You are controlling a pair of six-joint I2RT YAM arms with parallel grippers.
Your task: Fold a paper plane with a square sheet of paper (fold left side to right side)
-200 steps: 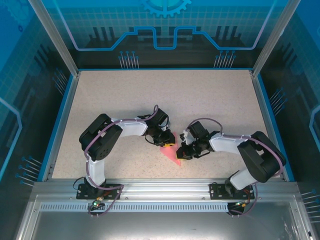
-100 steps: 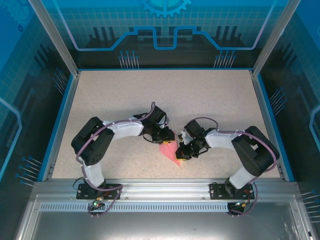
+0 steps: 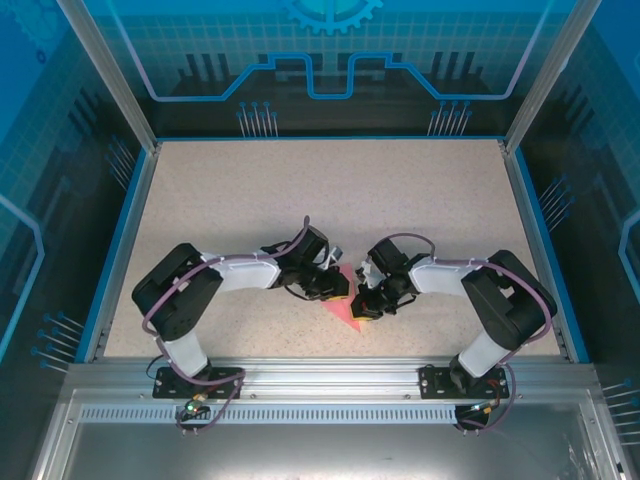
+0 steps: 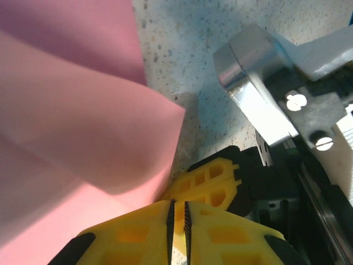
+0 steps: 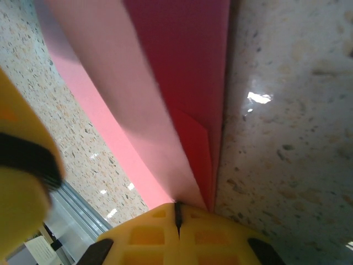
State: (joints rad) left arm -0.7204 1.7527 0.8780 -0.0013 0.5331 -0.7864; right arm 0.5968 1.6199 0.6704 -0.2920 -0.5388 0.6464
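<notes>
Position: both arms reach inward and meet near the front centre of the table [image 3: 300, 190]. The left gripper [image 3: 338, 290] and the right gripper [image 3: 368, 306] stand close together, tips toward each other.

Paper: the pink paper [image 3: 343, 308] lies on the table between the two grippers. From above, its visible part is a narrow triangle with the point toward the near edge. It is partly folded.

Right gripper, wrist view: the yellow fingers of the right gripper [image 5: 177, 218] are pressed together. The paper [image 5: 182, 72] runs straight into the seam between them, so this gripper pinches the paper. A pale pink flap stands raised on the left. A darker red panel lies flat against the table [image 5: 276, 138] on the right.

Left gripper, wrist view: the fingers of the left gripper [image 4: 177, 212] are closed to a thin slit. The paper [image 4: 83, 127] rises as a curved flap on the left, and its lower edge meets the left finger. Whether any paper sits inside the slit cannot be told. A second yellow finger [image 4: 212, 185] and a grey metal part [image 4: 251, 94] sit just beyond.
</notes>
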